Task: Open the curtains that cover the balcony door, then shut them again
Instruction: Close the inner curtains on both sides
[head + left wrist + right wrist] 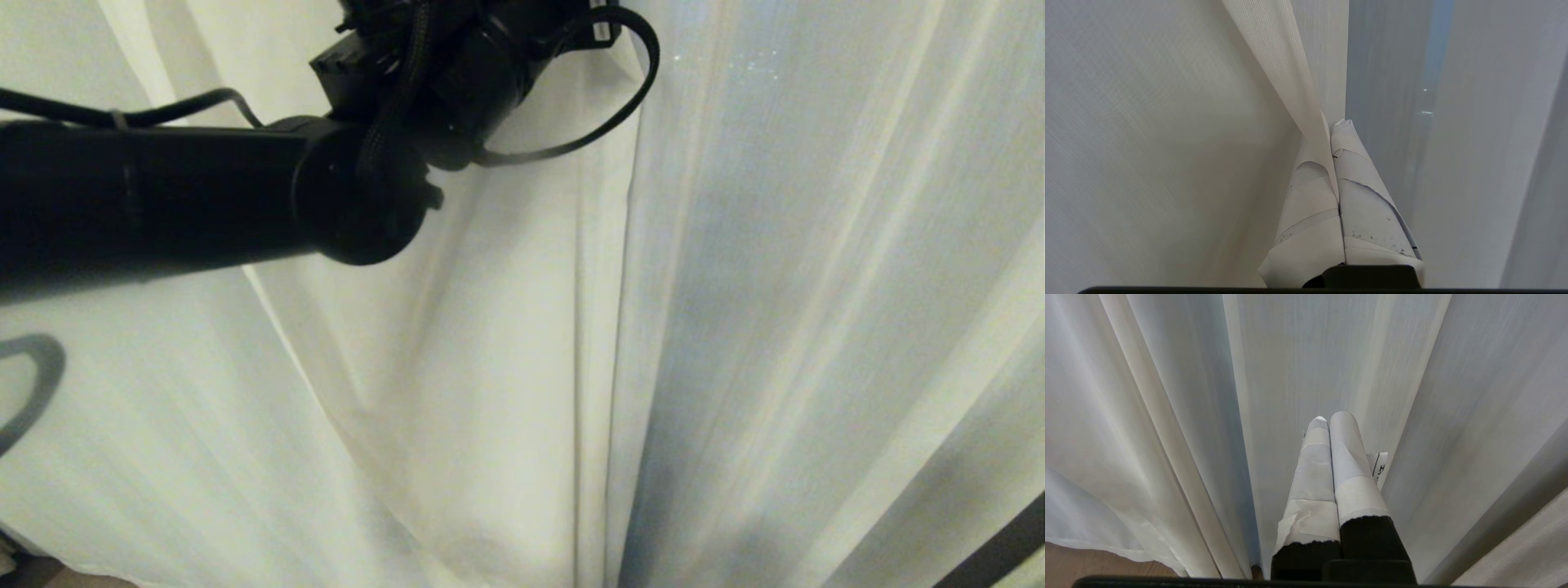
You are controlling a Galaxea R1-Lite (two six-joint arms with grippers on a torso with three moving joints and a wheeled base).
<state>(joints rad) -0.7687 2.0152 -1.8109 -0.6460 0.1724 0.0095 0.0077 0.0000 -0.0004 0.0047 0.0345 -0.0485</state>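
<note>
A: What does the right gripper (1329, 418) look like here?
B: Both fingers (1349, 457) are wrapped in pale tape and pressed together, nothing between them.
A: And ahead of the tips?
B: The curtains (1298, 355), cream pleats fanning out on every side. A strip of wooden floor (1090, 563) shows under the hem, off to one side of the claw.

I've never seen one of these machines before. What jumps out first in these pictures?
Cream curtains fill every view in long vertical pleats. A thick black left arm reaches in across the upper left of the head view. In the left wrist view, the left pincer, wrapped in pale tape, is pinched shut on a hemmed curtain edge. The right pincer is shut too, with nothing in it, pointing at the folds.
</note>
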